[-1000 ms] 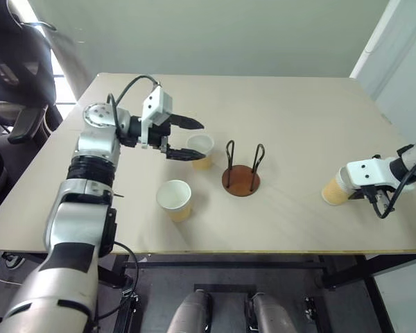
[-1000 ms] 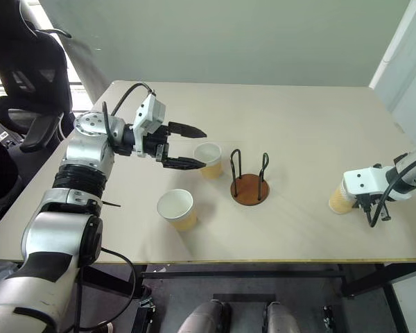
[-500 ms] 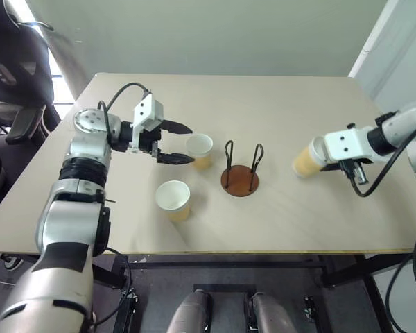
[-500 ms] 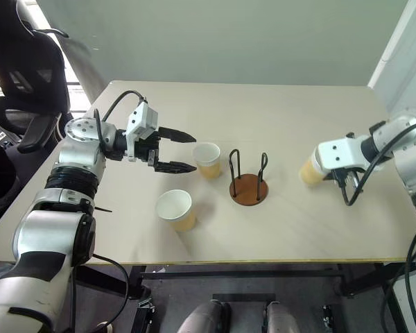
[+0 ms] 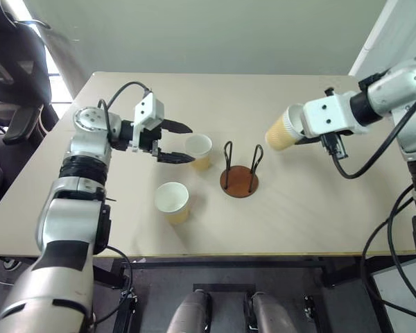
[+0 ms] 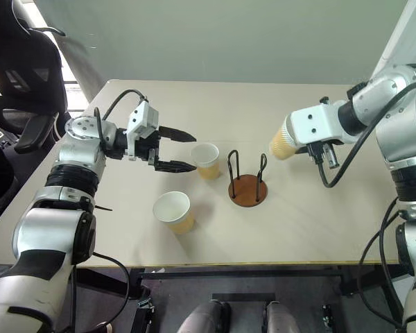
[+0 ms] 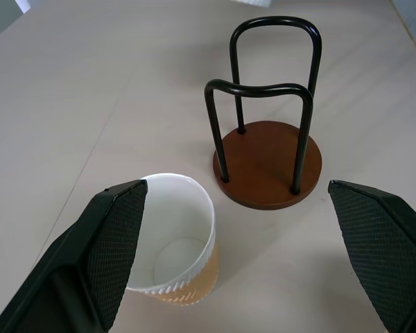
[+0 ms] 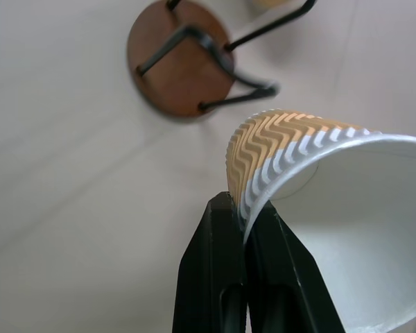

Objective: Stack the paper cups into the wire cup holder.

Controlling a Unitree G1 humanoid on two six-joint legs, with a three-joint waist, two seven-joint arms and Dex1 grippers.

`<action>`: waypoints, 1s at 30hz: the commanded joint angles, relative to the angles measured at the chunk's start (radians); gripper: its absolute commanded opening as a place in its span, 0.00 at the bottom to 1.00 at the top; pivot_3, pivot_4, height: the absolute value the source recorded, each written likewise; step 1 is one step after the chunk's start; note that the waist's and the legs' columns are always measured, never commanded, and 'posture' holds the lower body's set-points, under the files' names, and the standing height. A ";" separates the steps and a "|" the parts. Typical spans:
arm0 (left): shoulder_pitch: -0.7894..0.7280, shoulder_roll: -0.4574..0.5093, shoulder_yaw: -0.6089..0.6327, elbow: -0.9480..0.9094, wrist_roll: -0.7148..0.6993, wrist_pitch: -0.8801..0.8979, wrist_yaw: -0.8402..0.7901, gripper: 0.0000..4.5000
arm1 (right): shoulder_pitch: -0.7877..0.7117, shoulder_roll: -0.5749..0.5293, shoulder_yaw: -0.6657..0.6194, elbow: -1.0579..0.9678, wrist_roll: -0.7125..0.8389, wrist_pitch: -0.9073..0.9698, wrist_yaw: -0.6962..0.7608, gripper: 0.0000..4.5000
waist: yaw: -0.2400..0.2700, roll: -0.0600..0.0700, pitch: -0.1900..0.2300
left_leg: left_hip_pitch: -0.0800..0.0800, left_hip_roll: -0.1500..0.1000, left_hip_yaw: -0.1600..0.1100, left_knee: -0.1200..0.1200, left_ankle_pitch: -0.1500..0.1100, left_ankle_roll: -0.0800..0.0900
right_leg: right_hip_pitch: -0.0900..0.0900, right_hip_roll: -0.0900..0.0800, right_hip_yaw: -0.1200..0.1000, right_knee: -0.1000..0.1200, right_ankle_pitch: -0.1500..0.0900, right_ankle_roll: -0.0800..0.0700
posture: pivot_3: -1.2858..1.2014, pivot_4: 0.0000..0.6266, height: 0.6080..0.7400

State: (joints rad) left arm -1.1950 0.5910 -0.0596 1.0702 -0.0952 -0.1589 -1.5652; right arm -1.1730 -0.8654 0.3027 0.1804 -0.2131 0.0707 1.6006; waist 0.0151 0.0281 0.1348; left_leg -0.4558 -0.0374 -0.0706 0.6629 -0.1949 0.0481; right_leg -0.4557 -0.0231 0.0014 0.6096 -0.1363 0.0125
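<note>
The wire cup holder (image 5: 239,179) stands mid-table, a brown disc with two black loops and nothing in it. One paper cup (image 5: 199,150) stands upright just left of it, and another (image 5: 172,201) nearer the front edge. My left gripper (image 5: 190,143) hovers open, level, its fingertips at the first cup's left side; the left wrist view shows that cup (image 7: 177,246) beside one finger (image 7: 97,263), untouched. My right gripper (image 8: 237,208) is shut on the rim of a third cup (image 5: 281,134). That cup is tilted on its side in the air, above and right of the holder.
The beige table (image 5: 298,229) has its front edge close below the cups and its right edge under my right arm. A black chair (image 5: 14,69) stands off the table's far left corner.
My right arm has lifted its cup off the table near the right edge and carried it up and left toward the holder. The left gripper stays open by the cup.
</note>
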 commanded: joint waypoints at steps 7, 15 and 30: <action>-0.047 -0.012 0.014 0.013 0.008 -0.019 -0.009 1.00 | -0.076 0.066 0.010 -0.074 0.035 0.063 -0.001 0.00 | -0.001 0.000 0.000 | 0.000 0.000 0.000 0.001 0.000 0.000 | 0.000 0.000 0.000 0.001 0.000 0.000 | 0.52 0.24 1.00; -0.047 -0.019 0.016 0.020 0.010 -0.024 -0.008 1.00 | -0.083 0.117 0.035 -0.098 0.049 0.093 -0.009 0.00 | -0.002 0.000 0.000 | 0.000 0.000 0.000 0.001 0.000 0.000 | 0.000 0.000 0.000 0.000 0.000 -0.001 | 0.52 0.24 1.00; -0.033 -0.009 0.022 0.006 0.003 -0.018 -0.011 1.00 | -0.053 0.134 0.071 -0.121 0.065 0.093 0.003 0.00 | -0.002 0.000 0.000 | 0.000 0.000 0.000 0.001 0.000 0.000 | 0.000 0.000 0.000 0.001 0.000 -0.001 | 0.52 0.24 1.00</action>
State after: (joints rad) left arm -1.2190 0.5687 -0.0583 1.0990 -0.0800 -0.1721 -1.5647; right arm -1.2154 -0.7267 0.3746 0.0976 -0.1597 0.1621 1.6001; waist 0.0132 0.0280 0.1348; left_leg -0.4558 -0.0375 -0.0705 0.6639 -0.1947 0.0478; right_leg -0.4561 -0.0231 0.0014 0.6105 -0.1368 0.0117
